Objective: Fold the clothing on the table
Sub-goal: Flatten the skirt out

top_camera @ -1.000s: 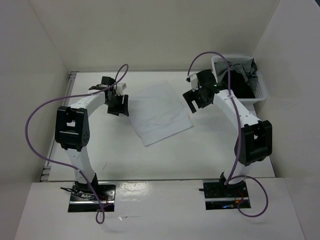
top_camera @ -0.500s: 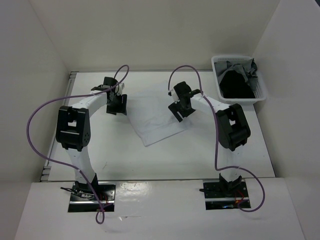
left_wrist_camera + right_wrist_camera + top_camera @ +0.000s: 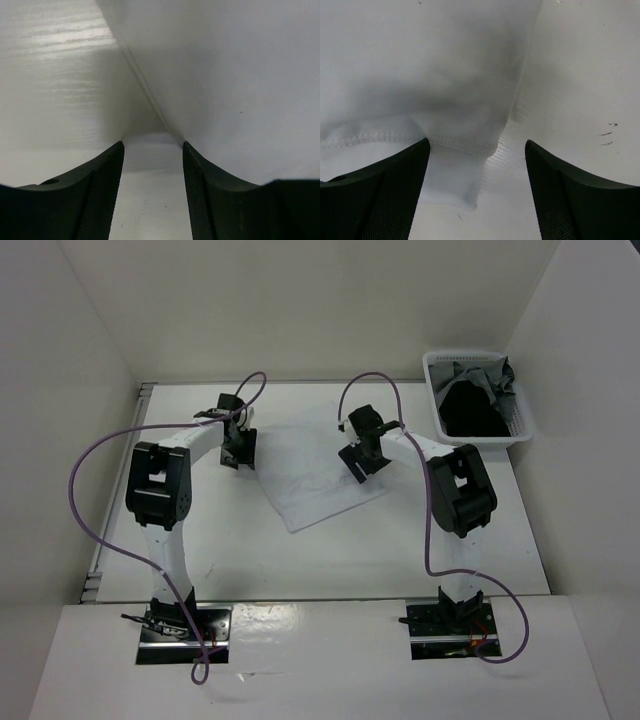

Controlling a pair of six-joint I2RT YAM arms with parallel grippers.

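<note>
The clothing (image 3: 315, 465) lay flat on the table (image 3: 400, 540), well to the left of the basket (image 3: 525, 425) and a little nearer the arm bases than it. Your right gripper (image 3: 359, 468) stood over the basket-side edge of the cloth, and your left gripper (image 3: 240, 452) was at the edge farthest from the basket. Both had their fingers spread and nothing pinched.

In the right wrist view, a stitched hem and a small protruding corner (image 3: 452, 185) sat between the fingers. The left finger was over fabric and the right finger over bare table. If you closed there without going lower, I judged you could catch only that corner. The rest of the basket-side edge would then sag and drag when lifted.

In the left wrist view, the cloth edge (image 3: 150, 105) ran straight into a narrower gap. You could have closed on the table alone, or on one thin layer that would slip out.

The fabric looked thin and slack, so uneven grips on the far and basket-facing sides would likely have skewed the fold or bunched the middle. Pressing too hard on the smooth tabletop risked pushing the garment away instead of gripping it.
</note>
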